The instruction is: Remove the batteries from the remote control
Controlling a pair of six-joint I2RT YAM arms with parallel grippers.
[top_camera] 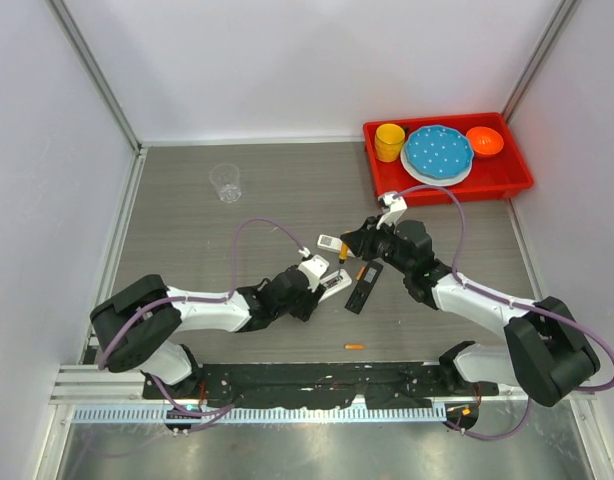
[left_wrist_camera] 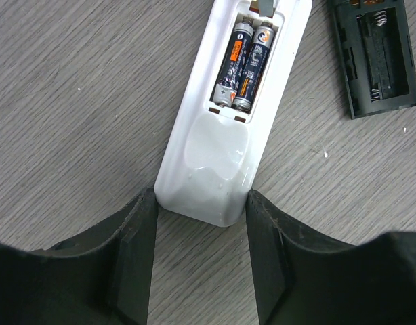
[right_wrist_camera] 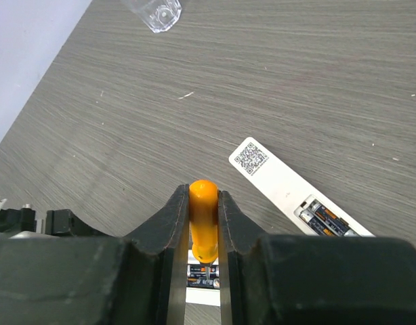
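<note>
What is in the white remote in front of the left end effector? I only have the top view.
Observer: Its cover is off; two dark batteries lie side by side in the open compartment of the white remote.
Operator: And the black one beside it?
Observer: The black remote has an empty compartment; a bare spring shows.
Operator: What is the right end effector doing?
Observer: The right end effector is shut on an orange-handled tool, tip pointing down.
</note>
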